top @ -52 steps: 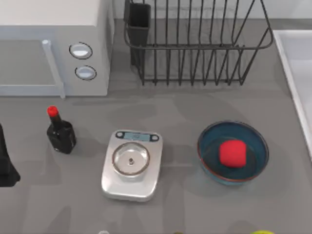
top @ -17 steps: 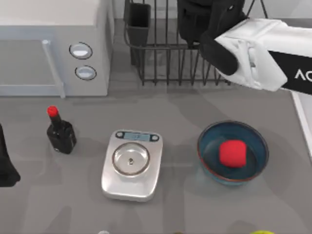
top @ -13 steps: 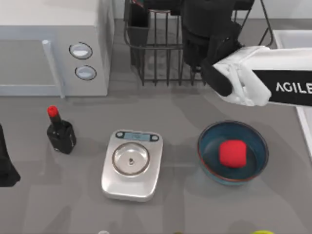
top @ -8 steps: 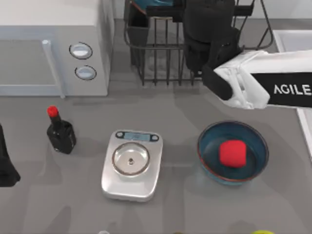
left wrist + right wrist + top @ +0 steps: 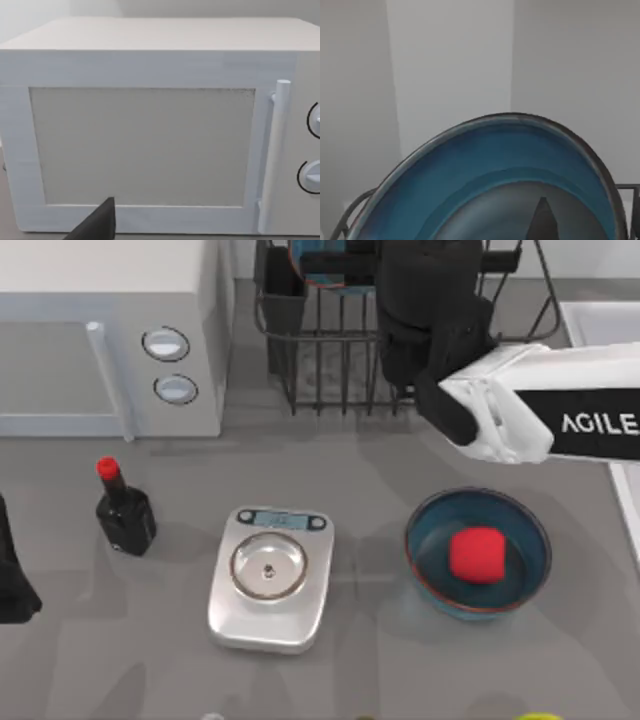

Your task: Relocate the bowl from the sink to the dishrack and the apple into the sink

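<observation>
My right arm reaches in from the right over the black wire dishrack (image 5: 330,370). My right gripper (image 5: 350,262) is shut on a teal-blue bowl (image 5: 330,278) with a red-brown rim, holding it tilted above the rack's back left part, near the cutlery cup (image 5: 282,285). Up close in the right wrist view, the bowl (image 5: 510,165) has one fingertip (image 5: 542,220) inside it. The red apple (image 5: 476,554) lies in a second, matching bowl (image 5: 430,540) on the table at the front right. A corner of the pale sink (image 5: 600,320) shows at the right edge.
A white microwave (image 5: 100,330) fills the back left and faces the left wrist camera. A red-capped black bottle (image 5: 122,508) and a silver kitchen scale (image 5: 270,578) stand in front of it. A yellow-green fruit (image 5: 540,717) peeks in at the front edge. My left arm (image 5: 10,585) is parked at the left edge.
My right arm swung in from the right over the dishrack, carrying the bowl. Over the last half second the bowl came further into view above the rack. The apple and second bowl stayed put.
</observation>
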You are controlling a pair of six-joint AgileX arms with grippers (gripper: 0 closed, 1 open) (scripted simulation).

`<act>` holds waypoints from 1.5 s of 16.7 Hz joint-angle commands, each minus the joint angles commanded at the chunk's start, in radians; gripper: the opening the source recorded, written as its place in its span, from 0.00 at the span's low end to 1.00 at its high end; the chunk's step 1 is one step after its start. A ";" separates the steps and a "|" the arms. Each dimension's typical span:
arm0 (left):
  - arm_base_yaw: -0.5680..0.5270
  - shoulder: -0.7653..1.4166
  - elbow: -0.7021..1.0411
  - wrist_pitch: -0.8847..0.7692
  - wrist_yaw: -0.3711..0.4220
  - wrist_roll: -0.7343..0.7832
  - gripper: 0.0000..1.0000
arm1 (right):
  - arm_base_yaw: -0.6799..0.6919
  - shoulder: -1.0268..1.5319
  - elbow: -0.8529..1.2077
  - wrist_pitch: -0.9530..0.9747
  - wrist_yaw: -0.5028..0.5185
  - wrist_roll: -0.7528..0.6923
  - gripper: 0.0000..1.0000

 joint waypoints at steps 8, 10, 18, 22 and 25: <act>0.000 0.000 0.000 0.000 0.000 0.000 1.00 | 0.000 0.000 0.000 0.000 0.000 0.000 1.00; 0.000 0.000 0.000 0.000 0.000 0.000 1.00 | 0.000 0.000 0.000 0.000 0.000 0.000 1.00; 0.000 0.000 0.000 0.000 0.000 0.000 1.00 | 0.002 -0.062 -0.059 -0.026 -0.010 -0.003 1.00; 0.000 0.000 0.000 0.000 0.000 0.000 1.00 | -0.010 -0.291 -0.265 -0.100 -0.044 -0.011 1.00; 0.000 0.000 0.000 0.000 0.000 0.000 1.00 | -0.048 -0.569 -0.465 -0.175 -0.087 -0.016 1.00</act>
